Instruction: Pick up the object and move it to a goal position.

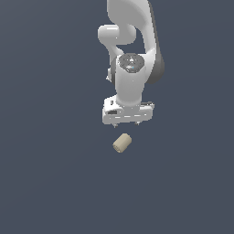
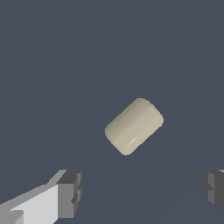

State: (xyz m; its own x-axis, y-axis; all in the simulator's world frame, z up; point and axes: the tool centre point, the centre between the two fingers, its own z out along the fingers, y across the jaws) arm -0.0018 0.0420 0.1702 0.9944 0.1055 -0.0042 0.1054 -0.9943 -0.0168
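As seen in the exterior view, the scene reads from its left as bare dark grey-blue ground, then the object (image 1: 122, 143) near the middle, with the white arm (image 1: 132, 68) standing above it in the picture and reaching down from the upper edge. The object — a short beige cylinder with flat round ends — lies on its side, its axis running diagonally, and nothing touches it. The hand (image 1: 127, 119) sits just above it in that view, close but apart, with its broad white body facing the camera; its fingers are barely distinguishable there (too small to judge from that angle).

In the wrist view the left-hand finger (image 2: 70, 193) shows as a white bracket ending in a grey pad, the object (image 2: 134, 126) lies beyond it on the ground, and the second grey pad (image 2: 213, 189) appears at the far edge. The two pads stand well apart — the hand is spread wide and grips nothing. The cylinder is narrower than the gap between them and lies ahead of the pads, not between them.
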